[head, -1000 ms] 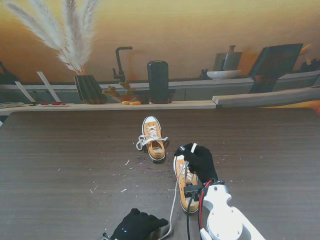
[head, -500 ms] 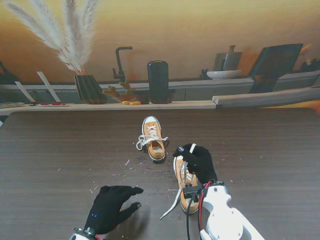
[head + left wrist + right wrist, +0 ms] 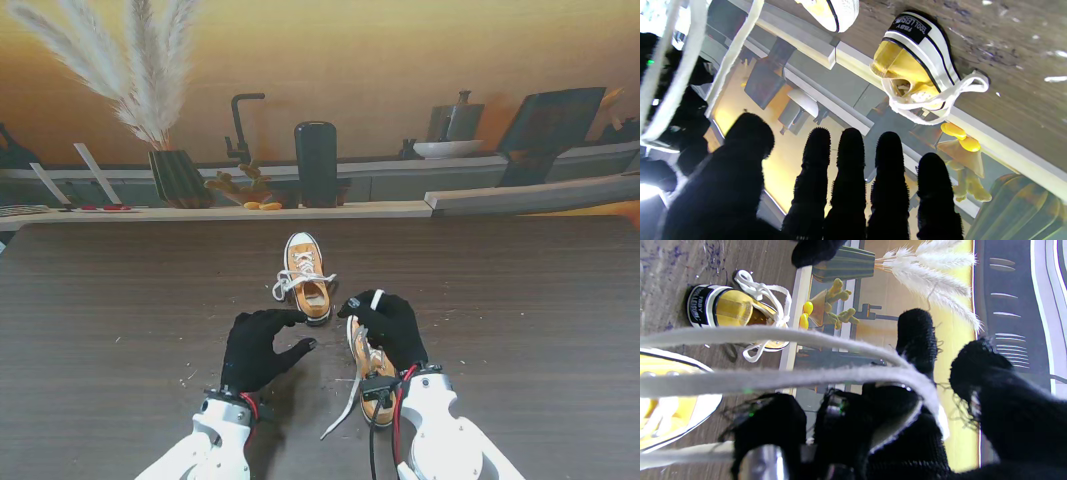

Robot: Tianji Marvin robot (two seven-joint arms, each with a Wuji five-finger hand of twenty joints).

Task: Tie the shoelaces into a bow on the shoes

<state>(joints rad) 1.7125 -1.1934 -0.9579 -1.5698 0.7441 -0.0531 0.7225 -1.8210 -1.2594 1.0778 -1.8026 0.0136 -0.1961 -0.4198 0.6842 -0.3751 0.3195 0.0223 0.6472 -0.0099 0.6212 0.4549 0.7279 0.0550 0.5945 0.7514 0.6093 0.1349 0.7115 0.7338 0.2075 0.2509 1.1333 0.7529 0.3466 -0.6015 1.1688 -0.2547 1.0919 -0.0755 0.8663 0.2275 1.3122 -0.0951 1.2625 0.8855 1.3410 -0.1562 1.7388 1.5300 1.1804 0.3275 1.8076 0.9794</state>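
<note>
Two small yellow sneakers lie on the dark table. The far shoe (image 3: 305,277) (image 3: 917,70) (image 3: 730,311) has its white lace tied in a bow. The near shoe (image 3: 372,372) (image 3: 670,400) lies under my right hand (image 3: 390,325), which is shut on a loop of that shoe's white lace (image 3: 826,373). A loose lace end (image 3: 343,400) trails toward me on the table. My left hand (image 3: 260,348) hovers open, fingers spread, just left of the near shoe and nearer to me than the far shoe, touching neither. In the left wrist view its fingers (image 3: 846,180) point at the far shoe.
A ledge (image 3: 300,212) runs along the table's far edge with a vase of pampas grass (image 3: 175,175), a black cylinder (image 3: 316,163) and small yellow ornaments (image 3: 250,190). Small white specks (image 3: 250,325) dot the table left of the shoes.
My left hand has closed a little and travelled from the near table edge up and right to beside the shoes. My right hand stayed almost in place with the lace loop.
</note>
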